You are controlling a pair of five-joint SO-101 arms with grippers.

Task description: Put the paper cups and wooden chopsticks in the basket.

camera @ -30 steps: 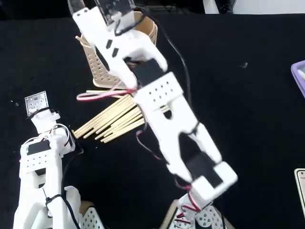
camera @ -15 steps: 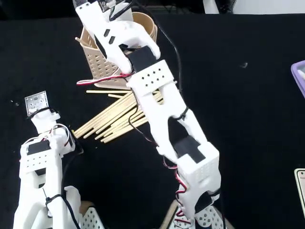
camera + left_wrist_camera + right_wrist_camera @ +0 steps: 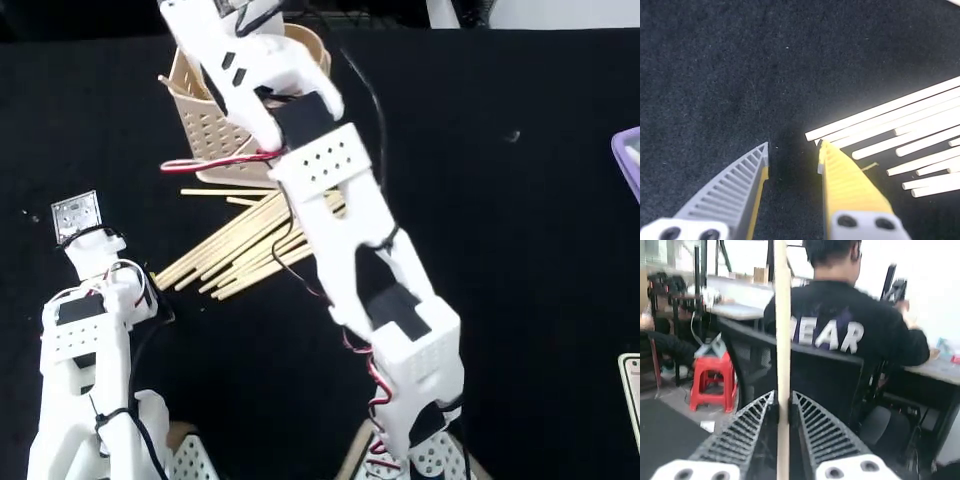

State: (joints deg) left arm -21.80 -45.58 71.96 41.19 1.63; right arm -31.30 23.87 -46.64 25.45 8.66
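The right hand (image 3: 783, 401) was pinched tight on one wooden chopstick (image 3: 782, 315), which stood straight up between its fingers. That arm was up over the basket (image 3: 210, 135). The left hand (image 3: 792, 152) was open a little and held nothing. It was low over the black surface (image 3: 715, 75), right by the ends of the pile of chopsticks (image 3: 890, 130).

We see a black table (image 3: 520, 300). From its middle, a perforated basket (image 3: 205, 130) stands at 11 o'clock, near the far edge. At the basket's 6 o'clock a loose bundle of chopsticks (image 3: 235, 255) lies flat on the cloth, fanned toward 8 o'clock, with one stick apart, closest to the basket. At 3 o'clock we catch a purple tray (image 3: 628, 160) at the edge, and at 4 o'clock a card (image 3: 632, 385).
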